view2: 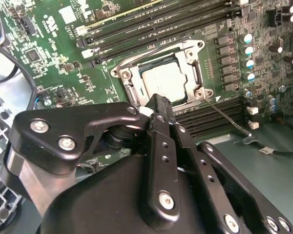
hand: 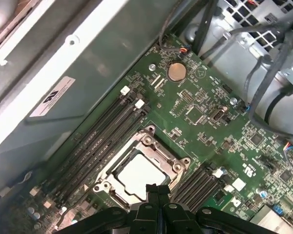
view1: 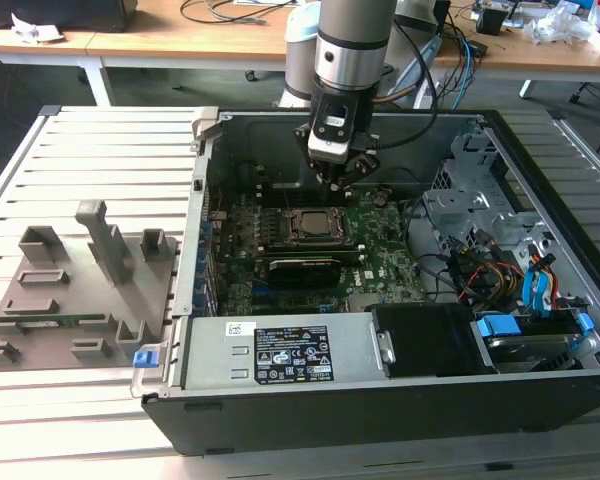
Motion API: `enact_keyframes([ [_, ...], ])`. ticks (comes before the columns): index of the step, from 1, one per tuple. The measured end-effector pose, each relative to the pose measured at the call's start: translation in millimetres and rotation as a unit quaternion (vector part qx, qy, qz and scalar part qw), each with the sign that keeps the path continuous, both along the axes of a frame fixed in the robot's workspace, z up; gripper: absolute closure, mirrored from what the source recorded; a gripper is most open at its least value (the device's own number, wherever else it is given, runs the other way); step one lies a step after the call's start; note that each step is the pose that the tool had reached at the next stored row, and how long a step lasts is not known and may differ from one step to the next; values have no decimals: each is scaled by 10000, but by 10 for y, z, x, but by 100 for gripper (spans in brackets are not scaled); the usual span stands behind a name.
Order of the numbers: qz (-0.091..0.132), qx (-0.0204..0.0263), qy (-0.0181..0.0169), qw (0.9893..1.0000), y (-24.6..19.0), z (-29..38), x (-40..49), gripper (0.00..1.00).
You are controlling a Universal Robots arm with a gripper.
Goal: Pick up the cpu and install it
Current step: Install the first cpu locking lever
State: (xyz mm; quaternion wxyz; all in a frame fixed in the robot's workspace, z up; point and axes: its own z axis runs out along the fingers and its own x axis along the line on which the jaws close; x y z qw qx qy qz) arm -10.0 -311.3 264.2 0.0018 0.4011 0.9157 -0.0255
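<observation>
The cpu (view1: pixel 310 224) lies flat in the metal-framed socket (view1: pixel 310 240) on the green motherboard, inside the open computer case. In both wrist views its pale silver top (view2: pixel 163 80) (hand: pixel 136 173) sits inside the socket frame (view2: pixel 128 73) (hand: pixel 158 141). My gripper (view1: pixel 338 180) hangs a little above the board, just behind the socket in the exterior view. Its black fingers (view2: pixel 160 105) (hand: pixel 156 191) are pressed together with nothing between them, their tips near the cpu's edge.
The case walls (view1: pixel 205 170) ring the board. A power supply (view1: pixel 280 352) lies in front, and a drive cage with cables (view1: pixel 490 230) is at the exterior view's right. Memory slots (hand: pixel 107 126) flank the socket. A grey plastic tray (view1: pixel 70 290) rests on the slatted table.
</observation>
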Motion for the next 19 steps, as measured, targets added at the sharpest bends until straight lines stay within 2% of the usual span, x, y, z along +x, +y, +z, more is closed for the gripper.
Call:
enact_keyframes([
  [2,188,0,0,9998,0,0,0,89],
  [4,404,0,0,9992,0,0,0,89],
  [9,718,0,0,9974,0,0,0,89],
  [13,1047,0,0,9945,0,0,0,89],
  [15,1145,0,0,9934,0,0,0,89],
  [16,1233,0,0,9924,0,0,0,89],
  [18,1317,0,0,9913,0,0,0,89],
  [19,1380,0,0,9904,0,0,0,89],
])
